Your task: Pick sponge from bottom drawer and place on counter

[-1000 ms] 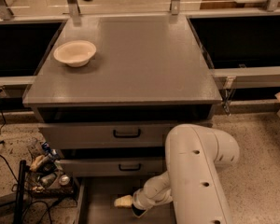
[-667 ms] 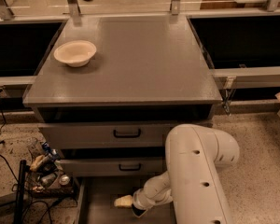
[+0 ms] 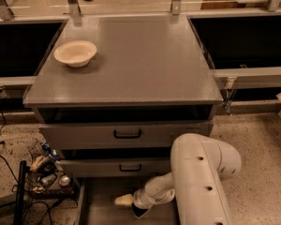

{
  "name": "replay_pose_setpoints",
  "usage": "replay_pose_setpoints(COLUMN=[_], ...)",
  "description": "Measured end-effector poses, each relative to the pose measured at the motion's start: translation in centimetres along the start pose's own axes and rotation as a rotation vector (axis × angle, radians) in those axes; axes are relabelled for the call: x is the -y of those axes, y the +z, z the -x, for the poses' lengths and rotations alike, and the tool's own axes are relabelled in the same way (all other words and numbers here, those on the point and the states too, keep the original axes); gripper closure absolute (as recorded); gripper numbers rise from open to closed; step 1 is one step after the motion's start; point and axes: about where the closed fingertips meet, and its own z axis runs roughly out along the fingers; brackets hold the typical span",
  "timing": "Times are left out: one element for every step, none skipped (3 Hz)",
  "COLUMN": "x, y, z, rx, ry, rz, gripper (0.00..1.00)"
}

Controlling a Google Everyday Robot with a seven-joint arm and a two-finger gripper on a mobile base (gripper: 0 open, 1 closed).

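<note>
In the camera view, the counter (image 3: 136, 60) fills the upper middle, a flat grey top with a cream bowl (image 3: 75, 53) near its back left corner. Dark recessed bays lie on either side. Below the top are two grey drawer fronts with black handles, the upper drawer (image 3: 84, 136) and the middle drawer (image 3: 93, 168), both pushed in. The bottom drawer (image 3: 99, 201) is pulled out. The white arm (image 3: 201, 182) bends down from the lower right, and the gripper (image 3: 126, 201) sits low over the drawer floor. I cannot tell whether it is spread or closed. The small pale yellow patch just left of the fingertips is the sponge. Tangled cables and small clutter (image 3: 44, 170) lie on the speckled floor to the left.
</note>
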Motion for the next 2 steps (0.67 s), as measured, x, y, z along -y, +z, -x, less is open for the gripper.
replay_pose_setpoints(x=[0.0, 0.11], y=[0.0, -0.22], z=[0.0, 0.16], rx=[0.0, 0.014], ry=[0.0, 0.005], rz=[0.0, -0.02], gripper=[0.0, 0.0])
